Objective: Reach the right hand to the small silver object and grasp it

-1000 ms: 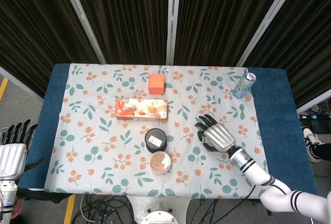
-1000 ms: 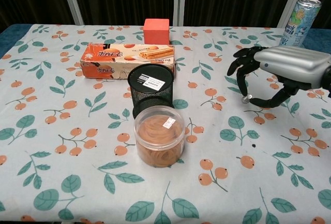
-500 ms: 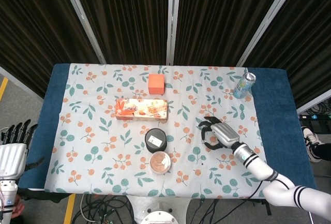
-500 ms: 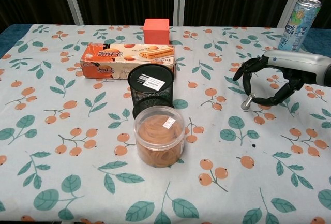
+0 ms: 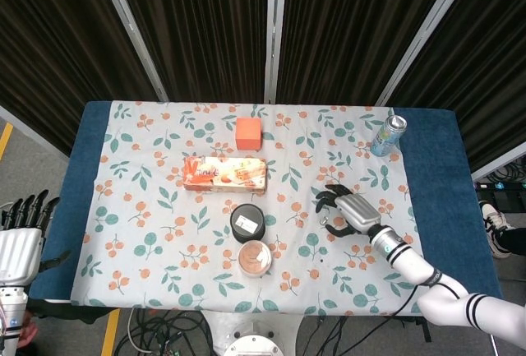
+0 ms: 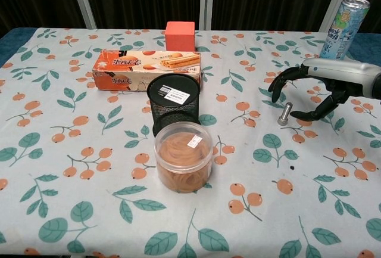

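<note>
The right hand (image 6: 318,88) hangs low over the flowered tablecloth (image 6: 89,151) at the right side, fingers spread and curled around the small silver bolt (image 6: 284,114) without closing on it. The bolt lies between thumb and fingers, right of the black mesh cup (image 6: 173,102). The left hand (image 5: 20,237) sits off the table's near-left edge, fingers apart.

Small silver object (image 6: 284,114): short metal bolt-like piece, lay tilted on the tablecloth (image 6: 89,168), well right of the black mesh cup (image 6: 173,103).
</note>
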Controlling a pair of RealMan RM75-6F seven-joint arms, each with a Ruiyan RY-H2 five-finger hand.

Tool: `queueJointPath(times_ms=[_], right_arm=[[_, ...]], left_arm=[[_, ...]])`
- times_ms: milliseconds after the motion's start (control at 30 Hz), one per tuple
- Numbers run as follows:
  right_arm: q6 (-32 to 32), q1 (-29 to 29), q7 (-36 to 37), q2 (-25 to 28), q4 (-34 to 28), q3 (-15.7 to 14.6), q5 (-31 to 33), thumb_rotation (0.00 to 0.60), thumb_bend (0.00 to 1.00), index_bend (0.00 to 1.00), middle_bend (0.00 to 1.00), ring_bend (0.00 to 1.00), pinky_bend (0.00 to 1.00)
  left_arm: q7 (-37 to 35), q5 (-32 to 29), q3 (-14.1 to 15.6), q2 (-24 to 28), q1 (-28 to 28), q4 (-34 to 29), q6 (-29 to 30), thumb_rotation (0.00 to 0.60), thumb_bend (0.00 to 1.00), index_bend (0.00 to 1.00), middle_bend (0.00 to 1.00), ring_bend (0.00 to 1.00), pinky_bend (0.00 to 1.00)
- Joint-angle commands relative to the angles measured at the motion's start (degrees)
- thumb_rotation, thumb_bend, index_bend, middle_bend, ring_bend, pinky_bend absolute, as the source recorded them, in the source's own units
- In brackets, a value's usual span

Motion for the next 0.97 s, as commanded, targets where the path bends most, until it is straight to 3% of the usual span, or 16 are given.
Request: queueJointPath(times_ms=[33,167,400,667,967], right_arm=[[0.5,-0.1,-0.5,0.7,-0.8,-0.2,-0.5,0.600,0.29,0.33,0.18,0.00,0.00],[4.1,-1.4,-3.8,3.3,-3.1,-0.4,-1.8,0.600,0.29,0.22,0.15,0.00,0.00],[20.1,-11.4,-22.0,9.8,-7.5,0.2,1.2,0.600,0.30,0.14,0.13,0.00,0.00],[33.3,-23.2,-17.9,19.1,-15.5,-2.8,0.9,0.600,0.30,0.09,0.07,0.00,0.00],[38.2,-28.7,-11.7,21.5,-16.0,-4.5,-2.4,0.600,0.31,0.07,0.05,0.00,0.00]], left_arm=[[0.0,0.0,0.0,0.0,0.0,0.0,0.0,0.600,0.09,0.11,0.01,0.00,0.00],[0.3,0.2,-0.2,0.1,-0.2,-0.2,0.1,0.600,0.09,0.11,0.01,0.00,0.00],[0.1,0.7,-0.5,0.0,-0.2,-0.1,1.0,0.600,0.09,0.11,0.01,0.00,0.00],[1.0,1.2,-0.2,0.1,0.0,-1.2,1.3,0.600,0.09,0.11,0.01,0.00,0.00],[2.2,1.9,0.4,0.6,0.5,-3.3,1.9,0.600,0.09,0.11,0.01,0.00,0.00]])
